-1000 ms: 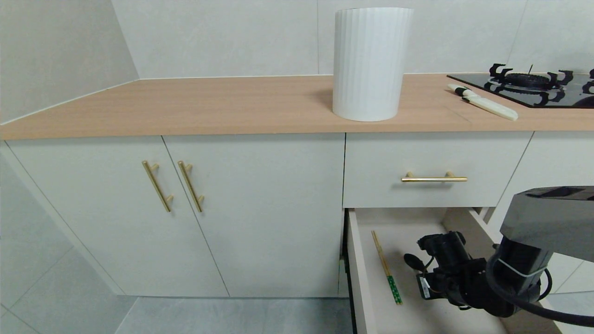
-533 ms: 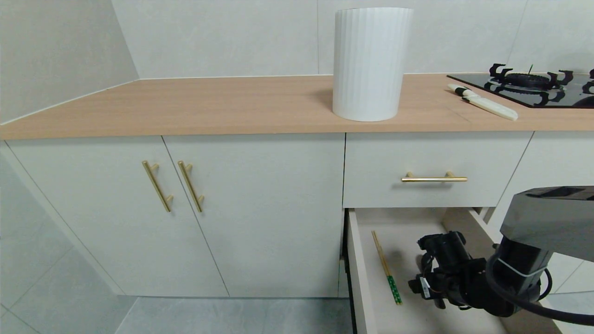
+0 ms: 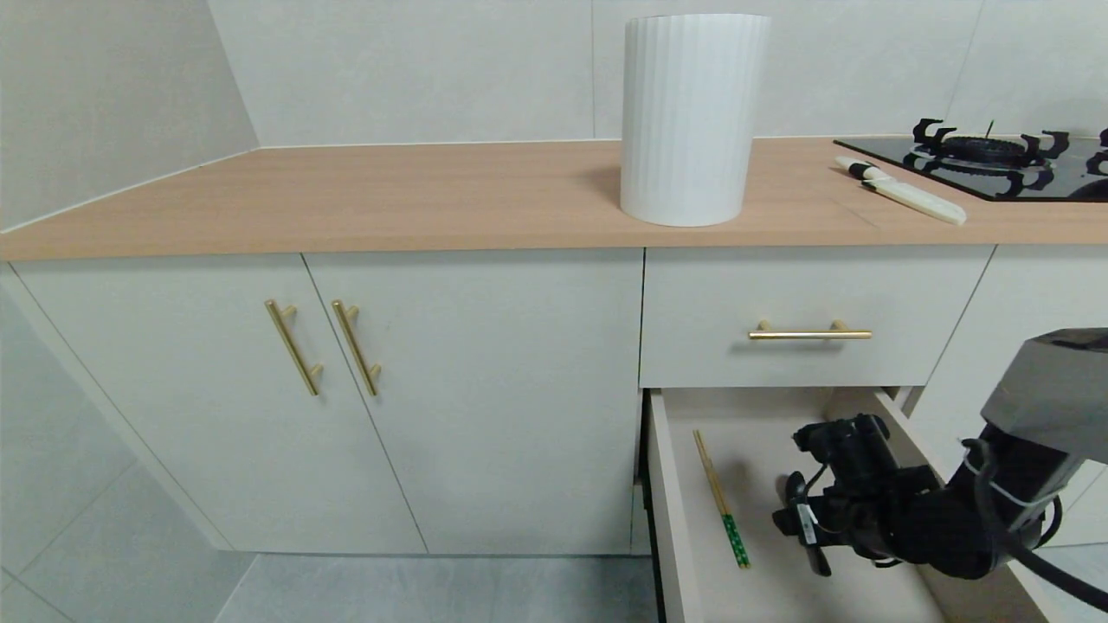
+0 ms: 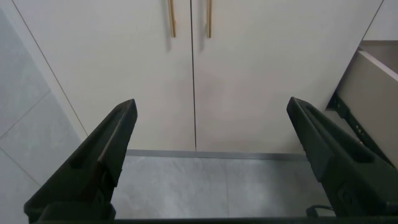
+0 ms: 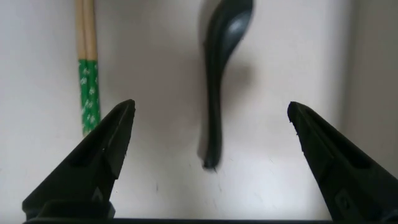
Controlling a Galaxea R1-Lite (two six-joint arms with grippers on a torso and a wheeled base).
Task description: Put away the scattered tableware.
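R claw (image 5: 209, 107) is down inside the pulled-out lower drawer (image 3: 671, 519), fingers spread wide, gripping nothing. Black spoon (image 5: 214, 81) lies flat on the drawer floor, lined up btwn the two fingers in the R wrist view and touching neither; bowl end points away from the claw. Chopsticks (image 3: 718, 498), wood w/ green patterned ends, lie as a pair on the drawer floor beside the spoon, nearer the drawer's left wall, apart from spoon and claw.

L claw (image 4: 210, 106) is released too, nothing btwn the fingers; it faces the shut cabinet doors (image 4: 249, 74) w/ gold handles, low near the floor.

Up on the counter (image 3: 389, 190): tall white ribbed canister (image 3: 688, 121), upright; a knife (image 3: 900, 190) lies flat next to the stove (image 3: 987, 164). Upper drawer is shut.
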